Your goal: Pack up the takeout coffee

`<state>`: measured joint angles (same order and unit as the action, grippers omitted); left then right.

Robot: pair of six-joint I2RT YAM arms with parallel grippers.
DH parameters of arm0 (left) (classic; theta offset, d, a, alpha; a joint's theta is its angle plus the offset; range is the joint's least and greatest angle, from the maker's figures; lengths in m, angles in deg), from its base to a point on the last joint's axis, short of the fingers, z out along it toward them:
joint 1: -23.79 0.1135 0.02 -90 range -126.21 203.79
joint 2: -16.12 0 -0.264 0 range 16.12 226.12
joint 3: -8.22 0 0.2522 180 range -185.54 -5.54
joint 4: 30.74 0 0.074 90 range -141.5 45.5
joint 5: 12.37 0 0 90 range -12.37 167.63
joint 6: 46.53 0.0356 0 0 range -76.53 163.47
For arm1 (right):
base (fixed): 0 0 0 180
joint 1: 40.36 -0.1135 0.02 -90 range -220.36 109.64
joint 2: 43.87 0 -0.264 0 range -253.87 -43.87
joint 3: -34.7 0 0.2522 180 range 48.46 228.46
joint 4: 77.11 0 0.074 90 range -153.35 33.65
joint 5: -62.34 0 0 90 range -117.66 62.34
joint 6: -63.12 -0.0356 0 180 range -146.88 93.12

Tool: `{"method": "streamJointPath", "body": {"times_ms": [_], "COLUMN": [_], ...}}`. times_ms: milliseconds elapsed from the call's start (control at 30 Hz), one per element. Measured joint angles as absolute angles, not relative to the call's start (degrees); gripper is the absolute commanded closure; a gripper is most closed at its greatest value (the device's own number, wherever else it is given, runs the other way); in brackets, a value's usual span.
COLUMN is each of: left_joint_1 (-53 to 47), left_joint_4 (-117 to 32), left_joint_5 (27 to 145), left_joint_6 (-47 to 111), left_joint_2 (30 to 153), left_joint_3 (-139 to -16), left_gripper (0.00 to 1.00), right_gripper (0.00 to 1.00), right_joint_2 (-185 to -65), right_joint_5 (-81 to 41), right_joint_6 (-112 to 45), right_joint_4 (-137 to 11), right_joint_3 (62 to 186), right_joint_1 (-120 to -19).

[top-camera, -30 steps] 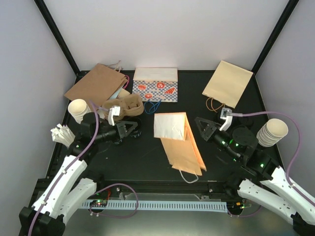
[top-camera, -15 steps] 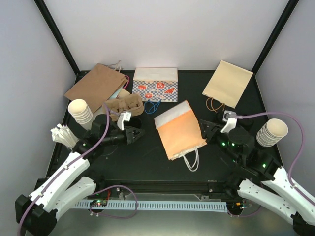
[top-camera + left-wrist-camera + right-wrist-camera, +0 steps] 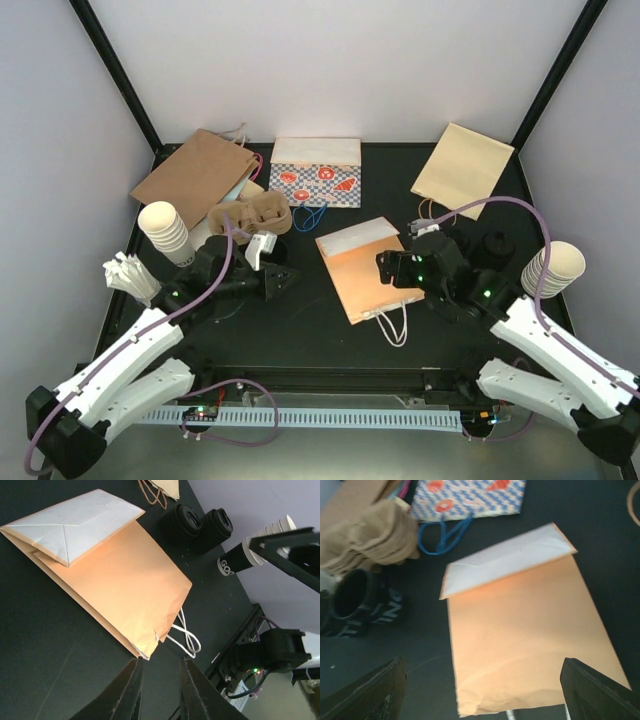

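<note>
Two black cups [image 3: 357, 600], blurred, beside cardboard tray [image 3: 370, 542]

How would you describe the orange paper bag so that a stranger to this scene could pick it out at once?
Look to the middle of the black table. A paper bag lies flat there, white folded base to the back, white cord handles to the front. It is the only orange one; the brown bag, tan bag and checked bag lie along the back edge.

Flat orange bag [image 3: 368, 278] fills the centre; cardboard tray [image 3: 250, 215] and cup stack [image 3: 165, 230] crowd the far-left corner; near-edge middle lies open.
</note>
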<state>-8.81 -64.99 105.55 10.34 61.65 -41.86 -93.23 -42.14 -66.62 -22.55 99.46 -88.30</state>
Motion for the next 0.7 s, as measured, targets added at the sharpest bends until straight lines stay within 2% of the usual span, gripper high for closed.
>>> {"method": "streamJointPath", "body": {"times_ms": [233,700], "left_joint_1": [-11.5,-14.3], "left_joint_4": [-66.1,-66.3], "left_joint_5": [103.2,100.7], "left_joint_6": [11.7,11.9], "left_joint_2": [61.6,61.4], "left_joint_3": [-41.9,-40.2], "left_gripper": [0.63,0.52], "right_gripper": [0.03,0.00], "right_joint_2": [-95.9,-109.8], "right_joint_5": [-28.5,-28.8], "right_joint_6": [-64.9,-63.3], "right_joint_4": [-25.5,-34.4], "right_joint_3": [91.7,88.5], "right_joint_1": [-70.4,-65.6]}}
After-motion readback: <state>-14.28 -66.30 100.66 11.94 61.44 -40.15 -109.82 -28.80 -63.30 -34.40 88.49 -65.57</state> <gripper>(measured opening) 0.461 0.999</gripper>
